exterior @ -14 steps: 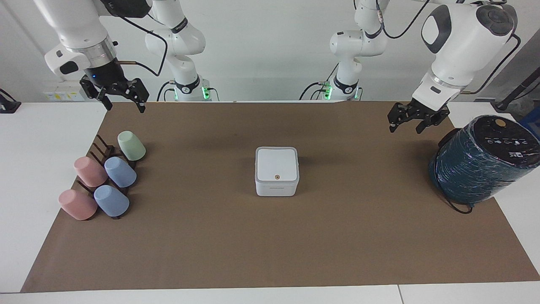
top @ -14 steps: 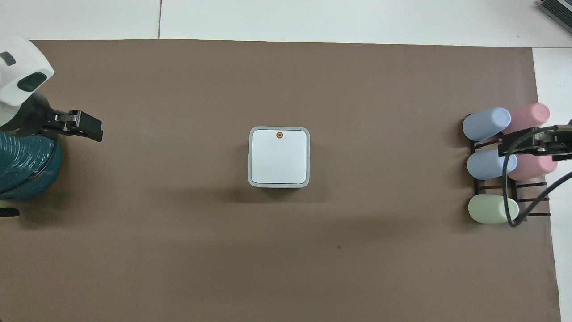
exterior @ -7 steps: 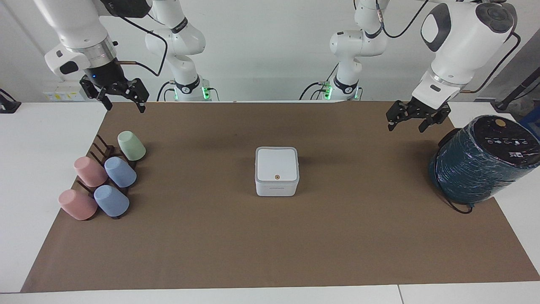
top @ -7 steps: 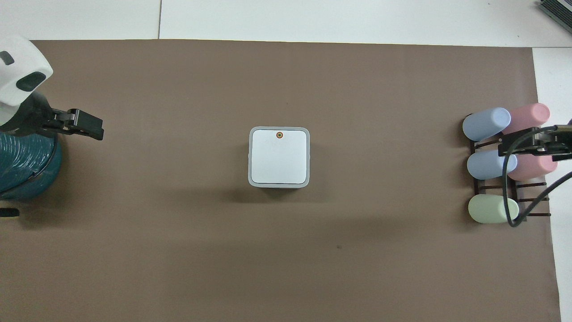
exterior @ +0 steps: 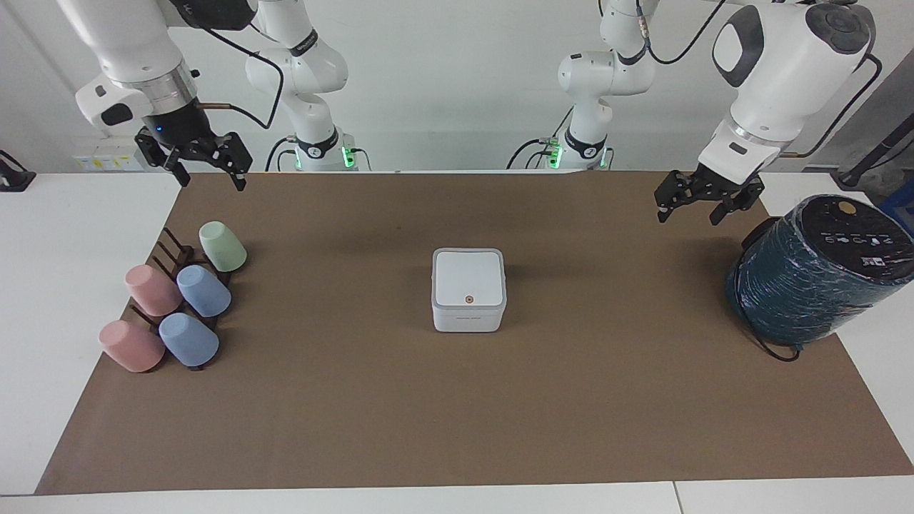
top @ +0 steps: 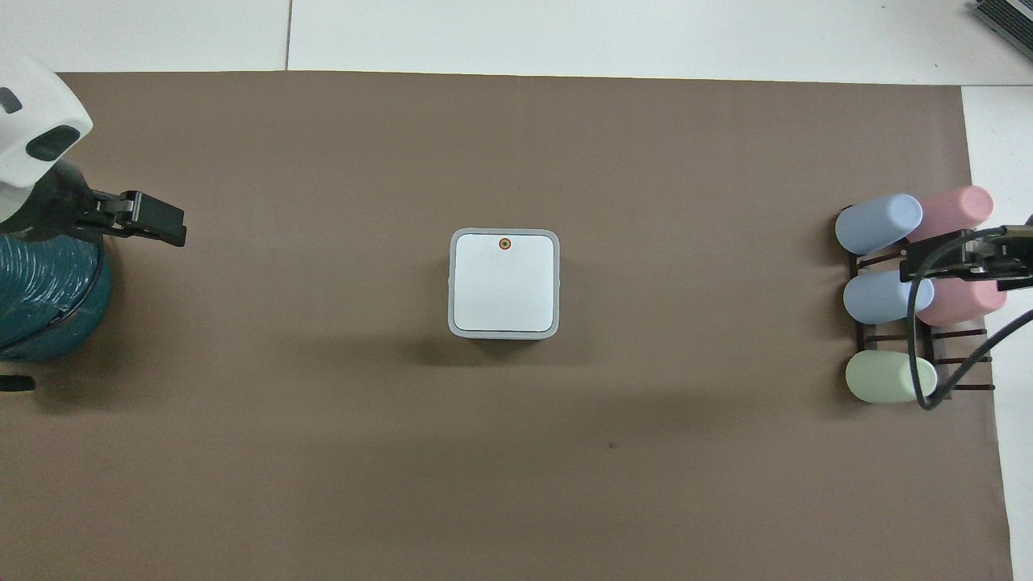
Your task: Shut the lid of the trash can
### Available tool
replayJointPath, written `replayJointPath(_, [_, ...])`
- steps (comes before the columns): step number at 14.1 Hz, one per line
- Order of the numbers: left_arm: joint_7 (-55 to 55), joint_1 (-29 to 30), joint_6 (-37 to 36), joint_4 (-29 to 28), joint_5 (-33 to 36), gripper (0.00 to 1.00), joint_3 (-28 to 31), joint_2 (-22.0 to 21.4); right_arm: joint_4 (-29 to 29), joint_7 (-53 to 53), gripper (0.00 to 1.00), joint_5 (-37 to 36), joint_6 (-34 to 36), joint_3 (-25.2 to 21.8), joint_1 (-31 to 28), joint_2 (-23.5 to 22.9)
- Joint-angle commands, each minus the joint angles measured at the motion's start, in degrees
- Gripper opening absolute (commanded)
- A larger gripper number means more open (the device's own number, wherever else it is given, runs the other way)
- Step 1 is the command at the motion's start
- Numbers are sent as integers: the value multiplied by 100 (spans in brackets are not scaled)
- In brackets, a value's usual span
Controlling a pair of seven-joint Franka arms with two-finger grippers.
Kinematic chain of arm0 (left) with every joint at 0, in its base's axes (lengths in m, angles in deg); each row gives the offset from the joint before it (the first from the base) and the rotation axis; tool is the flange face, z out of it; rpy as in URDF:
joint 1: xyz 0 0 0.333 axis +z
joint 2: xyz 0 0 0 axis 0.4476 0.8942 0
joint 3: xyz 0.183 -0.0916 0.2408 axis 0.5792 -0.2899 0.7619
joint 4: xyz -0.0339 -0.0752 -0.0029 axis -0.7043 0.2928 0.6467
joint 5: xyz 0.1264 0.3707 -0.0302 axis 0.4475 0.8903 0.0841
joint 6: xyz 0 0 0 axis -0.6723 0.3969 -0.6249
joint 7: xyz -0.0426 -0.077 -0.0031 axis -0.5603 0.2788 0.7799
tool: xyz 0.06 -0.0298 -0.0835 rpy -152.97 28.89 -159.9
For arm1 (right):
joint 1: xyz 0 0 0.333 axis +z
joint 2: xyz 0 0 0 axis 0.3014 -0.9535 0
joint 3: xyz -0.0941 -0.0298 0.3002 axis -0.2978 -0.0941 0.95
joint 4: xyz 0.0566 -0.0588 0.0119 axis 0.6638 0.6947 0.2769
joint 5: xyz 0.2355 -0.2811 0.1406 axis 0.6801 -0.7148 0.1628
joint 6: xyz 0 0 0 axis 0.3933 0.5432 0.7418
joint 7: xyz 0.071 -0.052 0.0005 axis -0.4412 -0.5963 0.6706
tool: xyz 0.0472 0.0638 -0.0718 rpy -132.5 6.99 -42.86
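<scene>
1. Already the lid [exterior: 468,278] lies flat on the trash can [exterior: 468,318], flush with the rim, so the closing looks done.
2. Accordingly, the trash can sits mid-mat, well apart from both sets of jaws, roughly midway between them, and untouched.
3. Raised near the dark teal cylinder [exterior: 814,271], the left gripper [exterior: 691,206] has its jaws apart and holds nothing; I judge it clear of the work.
4. Over the mat's corner by the cup rack [exterior: 175,300], the right gripper [exterior: 207,171] waits, jaws spread and empty.
</scene>
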Motion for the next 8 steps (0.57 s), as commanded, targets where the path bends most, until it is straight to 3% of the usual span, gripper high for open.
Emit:
replayJointPath(1, [-178,30,121,-169,113,100,4,-137,109,115,100,-19,-27,24,-23,117])
replayJointPath(8, [-205,4,104,-160,209,100,4,-128,118,115,100,-10,-27,24,-23,117])
